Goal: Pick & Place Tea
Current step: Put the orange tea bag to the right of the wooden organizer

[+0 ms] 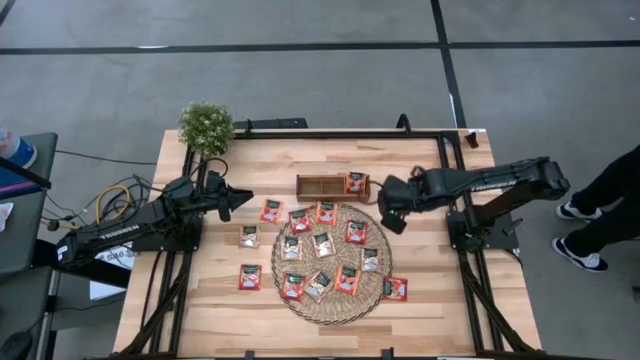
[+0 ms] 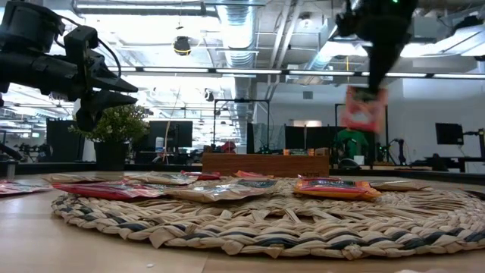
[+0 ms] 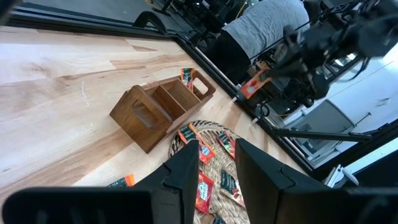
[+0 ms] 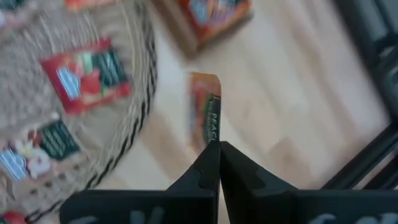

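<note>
Right claw [image 4: 214, 163] is clamped on one red-orange tea sachet [image 4: 205, 112], lifted above the counter [image 1: 200, 310] at 2 o'clock of the woven mat [image 1: 385, 285]. Left claw [image 1: 240, 197] stands partly open, holding nothing, at 10 o'clock.

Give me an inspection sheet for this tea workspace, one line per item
Surface: wooden table, round wicker mat at centre.
Job's things: tea sachets on mat and table; one in the wooden tray's end compartment.
Clutter: potted plant at the back corner on the left arm's side.
Grippers: right gripper shut on a sachet, lifted near the tray; left gripper open, empty, beside the mat.
Cables: yellow and black cables off the table's edge.
Surroundings: person beside the right arm.
</note>
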You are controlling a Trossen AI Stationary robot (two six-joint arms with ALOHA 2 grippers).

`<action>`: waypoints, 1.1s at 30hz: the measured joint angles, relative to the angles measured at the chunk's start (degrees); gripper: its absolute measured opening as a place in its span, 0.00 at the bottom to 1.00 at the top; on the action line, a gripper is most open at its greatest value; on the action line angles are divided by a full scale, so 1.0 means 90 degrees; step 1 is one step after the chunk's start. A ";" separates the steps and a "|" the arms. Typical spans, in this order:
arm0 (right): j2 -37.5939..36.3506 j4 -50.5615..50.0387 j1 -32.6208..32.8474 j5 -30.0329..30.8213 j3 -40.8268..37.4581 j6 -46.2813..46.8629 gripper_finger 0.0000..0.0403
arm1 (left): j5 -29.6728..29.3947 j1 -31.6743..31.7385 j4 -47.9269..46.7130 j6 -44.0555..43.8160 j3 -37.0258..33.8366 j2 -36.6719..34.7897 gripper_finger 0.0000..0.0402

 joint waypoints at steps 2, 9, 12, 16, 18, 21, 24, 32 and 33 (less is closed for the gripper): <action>0.0000 -0.0004 -0.0154 0.0179 0.0232 -0.0368 0.00 | -0.0002 0.0000 -0.0002 0.0007 0.0002 0.0001 0.24; -0.0005 0.0342 -0.0833 0.0315 0.0661 -0.1770 0.00 | -0.0008 0.0000 0.0000 0.0019 0.0001 0.0001 0.24; -0.0005 0.0737 -0.1062 0.0241 0.0694 -0.2370 0.00 | -0.0014 0.0000 0.0000 0.0018 0.0002 0.0001 0.24; -0.0005 0.1210 -0.1235 0.0210 0.0696 -0.2940 0.00 | -0.0020 0.0000 0.0002 0.0018 0.0001 0.0000 0.24; -0.0005 0.1353 -0.1292 0.0150 0.0696 -0.3185 0.00 | -0.0018 0.0000 0.0005 0.0018 0.0000 0.0001 0.24; -0.0005 0.1507 -0.1391 0.0051 0.0696 -0.3455 0.00 | -0.0018 0.0000 0.0007 0.0018 0.0002 0.0000 0.24; 0.0080 0.1670 -0.1473 0.0009 0.0709 -0.3825 0.00 | -0.0021 0.0000 0.0012 0.0018 0.0001 0.0000 0.24; 0.1210 0.1604 -0.1834 -0.0615 0.0976 -0.4886 0.00 | -0.0022 0.0000 0.0019 0.0038 0.0002 0.0001 0.24; 0.1383 0.1622 -0.1865 -0.0615 0.1097 -0.5026 0.00 | -0.0021 0.0000 0.0019 0.0038 0.0002 -0.0001 0.24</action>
